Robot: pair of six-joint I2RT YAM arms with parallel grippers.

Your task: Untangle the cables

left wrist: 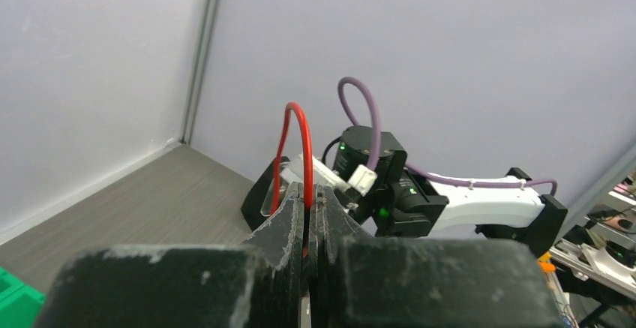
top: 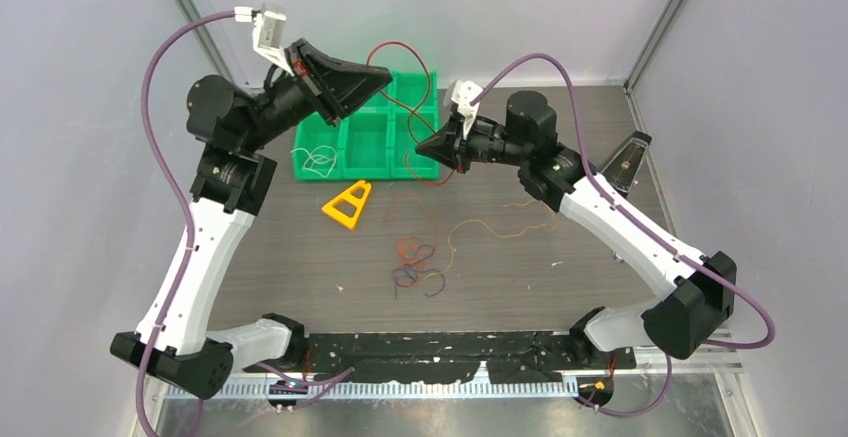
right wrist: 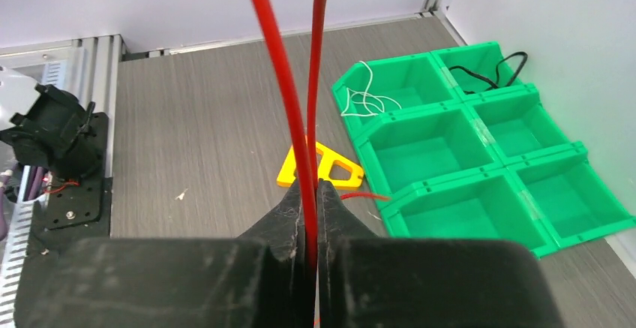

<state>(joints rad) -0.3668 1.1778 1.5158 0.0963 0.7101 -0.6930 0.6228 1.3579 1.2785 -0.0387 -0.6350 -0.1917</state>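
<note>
Where the tabletop nears the arm bases, we list a loose tangle of thin orange, red and purple cables (top: 415, 262); beyond, a yellow triangular plastic frame (top: 347, 204); then the right gripper (right wrist: 311, 193) and left gripper (left wrist: 309, 193), both pinching one long red cable (right wrist: 317, 43) that arches over a green six-compartment plastic tray (top: 366, 147) holding a white wire (right wrist: 364, 99).

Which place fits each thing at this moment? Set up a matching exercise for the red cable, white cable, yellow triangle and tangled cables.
1 red cable
2 white cable
3 yellow triangle
4 tangled cables

A on the table, midway between the arms
B in a green tray compartment
C pinched by left gripper and right gripper
D on the table beside the green tray

Pairs: 1-C; 2-B; 3-D; 4-A
</note>
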